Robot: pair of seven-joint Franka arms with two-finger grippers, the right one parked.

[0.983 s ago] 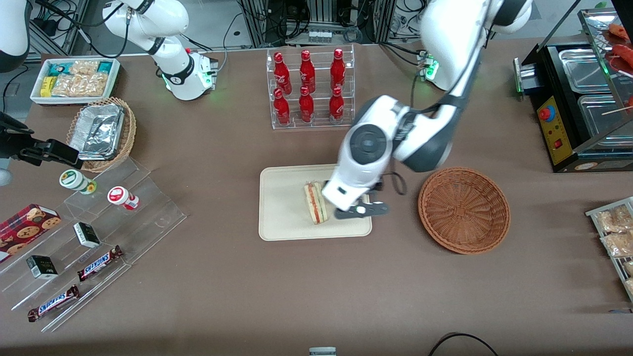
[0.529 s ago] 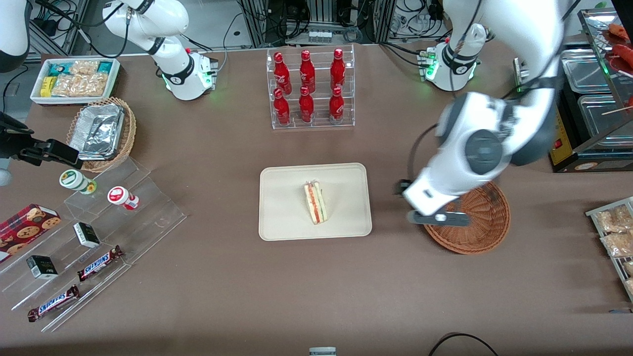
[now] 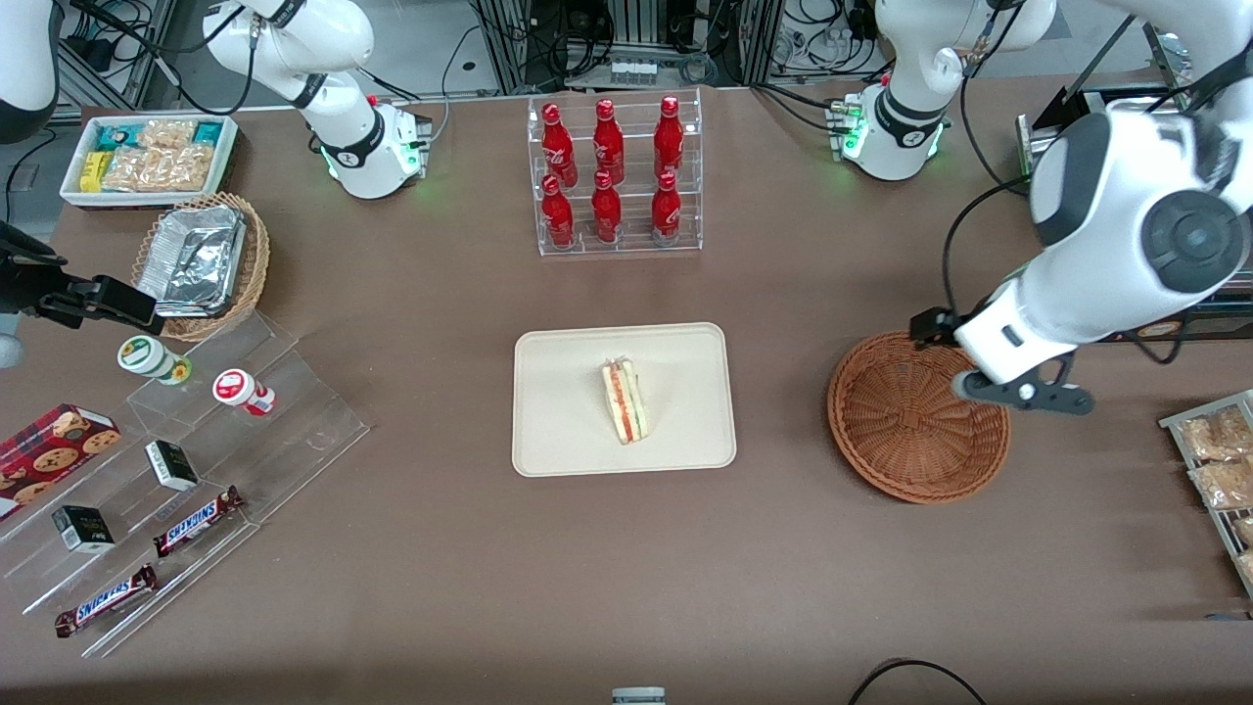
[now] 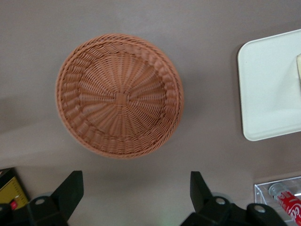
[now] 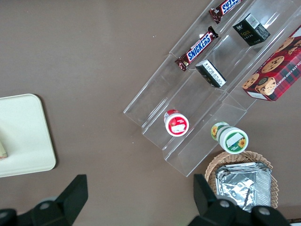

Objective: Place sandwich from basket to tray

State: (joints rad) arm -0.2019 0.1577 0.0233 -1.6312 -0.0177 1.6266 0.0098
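Though it lies in plain sight in the front view, the sandwich (image 3: 626, 400) is cut down to a thin pale sliver at the frame edge in both wrist views, so its red, orange and green filling shows only from the front; it lies on the tray (image 3: 568, 431), about mid-tray, w/ its cut edge up. Tray is whole in the front view but only part of it shows in each wrist view, two rounded corners incl. The basket (image 3: 905, 431) sits on the table (image 3: 440, 568) well apart from the tray, toward the working arm's end, and holds nothing; the left wrist view looks straight down into it and shows the full woven bottom, while from the front the arm covers a bit of its rim. The gripper (image 3: 1026, 394) hangs above the table just beside the basket's rim, on the working-arm side; from the front it's a dark bar w/ the finger gap hard to judge, but the left wrist view shows both fingers (image 4: 70, 190) spread wide, nothing between them. Farther from the front camera than the tray, the rack of red bottles (image 3: 612, 176) is complete in the front view; the left wrist view catches only a corner of it w/ one bottle.
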